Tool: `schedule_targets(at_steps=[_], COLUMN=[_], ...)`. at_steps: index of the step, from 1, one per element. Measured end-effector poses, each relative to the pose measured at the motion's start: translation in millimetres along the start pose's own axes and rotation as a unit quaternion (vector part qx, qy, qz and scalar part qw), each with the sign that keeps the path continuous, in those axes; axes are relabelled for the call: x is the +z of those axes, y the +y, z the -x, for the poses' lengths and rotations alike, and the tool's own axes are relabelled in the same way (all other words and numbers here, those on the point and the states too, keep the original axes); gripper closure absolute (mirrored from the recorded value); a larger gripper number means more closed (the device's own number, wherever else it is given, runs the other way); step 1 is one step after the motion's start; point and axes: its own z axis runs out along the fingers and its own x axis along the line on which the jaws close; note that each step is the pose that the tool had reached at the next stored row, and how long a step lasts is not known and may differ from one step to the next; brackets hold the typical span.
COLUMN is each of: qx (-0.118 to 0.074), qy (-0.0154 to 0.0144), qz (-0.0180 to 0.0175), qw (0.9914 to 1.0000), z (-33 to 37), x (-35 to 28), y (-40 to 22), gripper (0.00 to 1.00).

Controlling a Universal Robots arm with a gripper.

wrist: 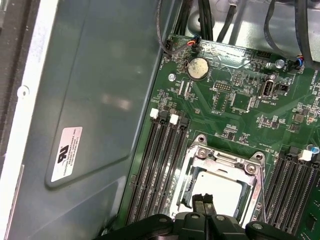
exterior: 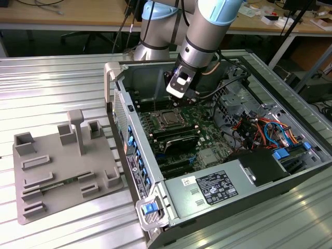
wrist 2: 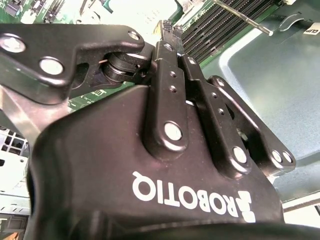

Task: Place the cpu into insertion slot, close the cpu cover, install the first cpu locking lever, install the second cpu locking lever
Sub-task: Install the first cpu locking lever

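1. The gripper (wrist: pixel 205 206) is clenched, its two fingertips pressed together with nothing visible between them. In the first wrist view its tip hangs over the cpu (wrist: pixel 225 186). Whether it touches the metal, I cannot tell.
2. The cpu lies flat in the insertion slot (wrist: pixel 186 189). The cpu cover (wrist: pixel 220 159) is down around it, so the silvery top shows through the window.
3. In the second wrist view a thin lever (wrist 2: pixel 245 19) stands free above the memory slots (wrist 2: pixel 225 27). So I judge the cover lowered but not yet locked.
4. To do this step well, use the clenched tip as a blunt pusher. Bear on the cover's frame or the lever, not on the bare cpu. Push straight and slowly, keeping clear of the memory slots and the circuit board (wrist: pixel 240 95).
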Motion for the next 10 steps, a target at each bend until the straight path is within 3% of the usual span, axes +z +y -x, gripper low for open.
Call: schedule_targets(at_steps=[10], qx=[-0.006], qy=[0.003], qz=[0.0003], qw=[0.99998], z=[0.0], x=[0.1], y=[0.0], gripper=[0.89])
